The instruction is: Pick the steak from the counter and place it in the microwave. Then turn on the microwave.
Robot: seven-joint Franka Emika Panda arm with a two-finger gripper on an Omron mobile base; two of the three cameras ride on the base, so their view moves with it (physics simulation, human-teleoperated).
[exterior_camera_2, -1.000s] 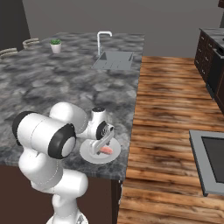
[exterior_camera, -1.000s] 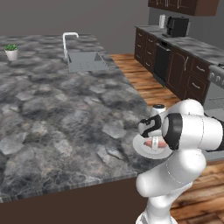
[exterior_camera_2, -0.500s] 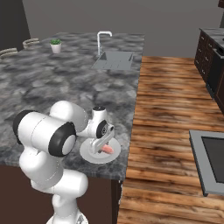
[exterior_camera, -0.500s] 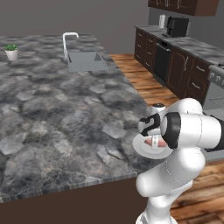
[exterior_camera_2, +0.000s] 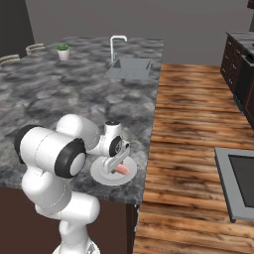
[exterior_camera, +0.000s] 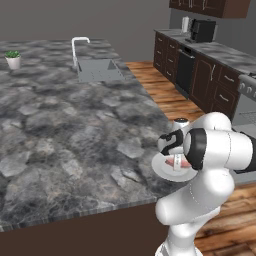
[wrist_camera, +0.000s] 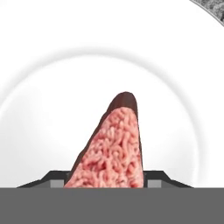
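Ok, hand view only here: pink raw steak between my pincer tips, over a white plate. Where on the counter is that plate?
Observer: The round white plate sits at the near edge of the dark grey stone counter, by the corner beside the wooden floor.
Operator: Is the steak off the plate?
Observer: No. In the right base view the pinkish-red steak lies on it, under the pincer.
Operator: Anything nearby?
Observer: The nearest thing, the grey sink, is far across the counter.
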